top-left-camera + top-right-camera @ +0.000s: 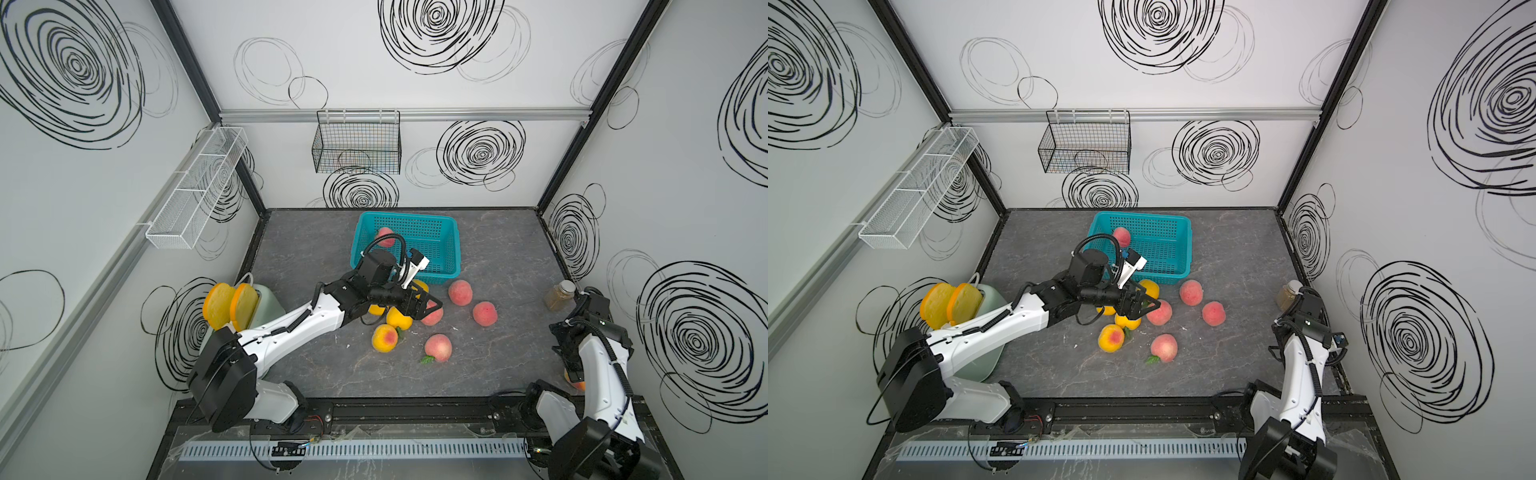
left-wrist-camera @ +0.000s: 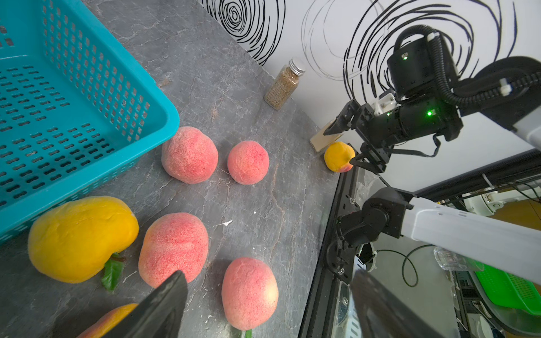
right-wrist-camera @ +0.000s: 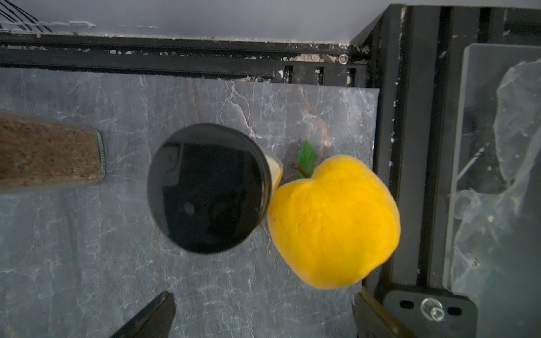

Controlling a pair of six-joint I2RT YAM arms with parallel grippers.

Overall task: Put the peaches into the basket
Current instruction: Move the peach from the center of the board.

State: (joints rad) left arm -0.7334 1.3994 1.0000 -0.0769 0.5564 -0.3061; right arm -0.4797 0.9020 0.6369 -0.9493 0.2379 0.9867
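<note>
At far left, two yellow bread slices point(image 1: 230, 305) stand clear of the work. The left claw point(image 1: 430, 307) hangs spread and empty over a pink peach point(image 1: 432, 319) in a tight cluster on the desk point(image 1: 507, 245). Yellow ones lie just beside it and crowd the approach. The peaches look light, matte and slightly yielding, apt to roll, so a hold across the widest middle, off the leaf, seems best. One peach point(image 1: 386, 237) lies in the basket point(image 1: 415, 227) just behind. Further right, two pink peaches point(image 1: 460, 292) sit apart, easier picks. At the right near corner the right claw point(image 3: 263, 319), spread wide, hovers over a yellow peach point(image 3: 333, 222) pressed against a black-lidded jar point(image 3: 207, 190) by the desk edge.
</note>
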